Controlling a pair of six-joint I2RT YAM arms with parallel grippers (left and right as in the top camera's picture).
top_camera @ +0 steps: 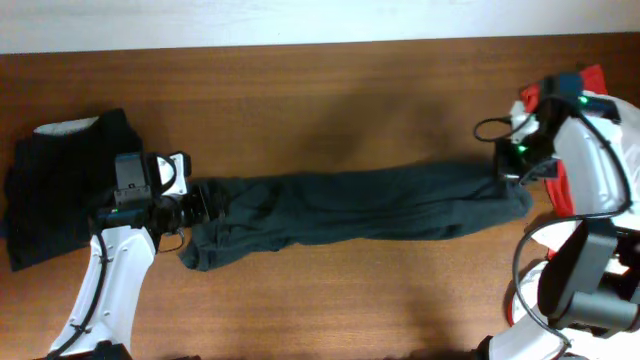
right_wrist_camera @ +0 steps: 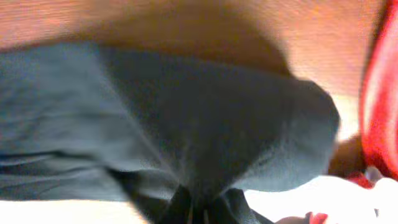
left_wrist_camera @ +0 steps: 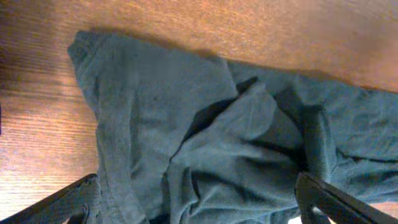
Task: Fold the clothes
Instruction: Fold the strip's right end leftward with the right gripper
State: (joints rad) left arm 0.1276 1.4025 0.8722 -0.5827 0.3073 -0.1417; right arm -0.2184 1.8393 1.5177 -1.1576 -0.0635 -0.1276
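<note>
The dark shirt (top_camera: 360,205) lies stretched left to right across the table (top_camera: 320,90), between a black garment (top_camera: 60,190) at the left and red and white clothes (top_camera: 600,85) at the right. The left gripper (top_camera: 203,203) sits at the shirt's left end, its fingers (left_wrist_camera: 68,202) spread with bunched cloth below them. The right gripper (top_camera: 512,172) pinches the right end, where the cloth gathers to a tight point.

Count, referenced to the stretched dark garment (top_camera: 380,205): 1 of those. 1 black garment (top_camera: 60,190) left of it. Right of it: 1 red garment (top_camera: 594,76), 1 white garment (top_camera: 629,150), overlap hides any more. 2 grippers: left gripper (top_camera: 200,200), right gripper (top_camera: 508,172). 1 table (top_camera: 330,80).
</note>
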